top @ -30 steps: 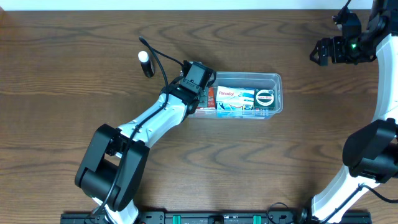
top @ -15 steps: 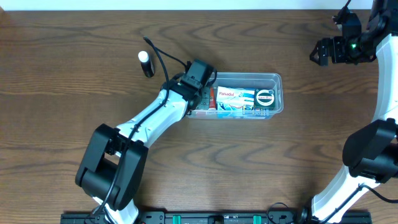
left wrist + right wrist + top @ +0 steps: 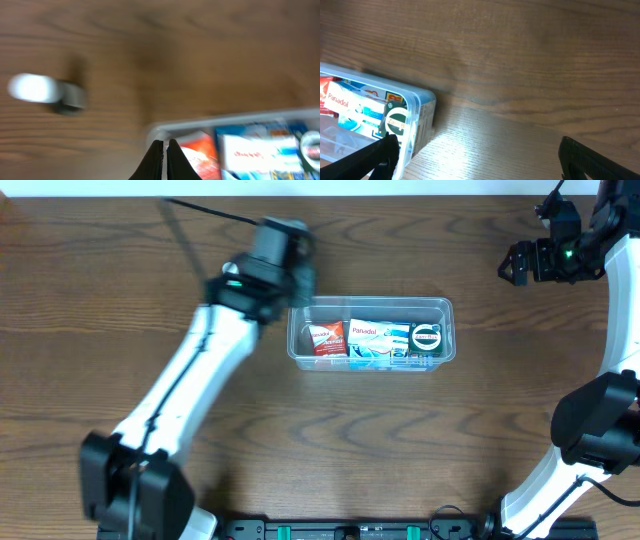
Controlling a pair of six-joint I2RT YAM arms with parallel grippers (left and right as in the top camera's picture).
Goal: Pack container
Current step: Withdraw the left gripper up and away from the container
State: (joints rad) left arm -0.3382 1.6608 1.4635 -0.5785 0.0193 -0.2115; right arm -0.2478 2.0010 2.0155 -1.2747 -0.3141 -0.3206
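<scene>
Right now the container [image 3: 371, 304] sits on the wooden table [image 3: 400, 440] a little right of center, long side running left to right. Inside it, from left to right, lie a red and white box [image 3: 324, 339], a box marked Panadol [image 3: 371, 337] with blue and white print, and a green box with a round white label [image 3: 427, 336], packed close side by side.

The left gripper [image 3: 164, 150] has its fingers pressed together with nothing between them. In its wrist view it hangs high up, off the container's back left corner. The left arm [image 3: 200, 360] is blurred in the overhead view. Off to the left on the table lies a small dark tube with a white cap [image 3: 45, 90], apart from the container and too blurred to read.

The right gripper [image 3: 477, 150] is spread wide and holds nothing. It hangs above the table's far right corner, well apart from the container.
</scene>
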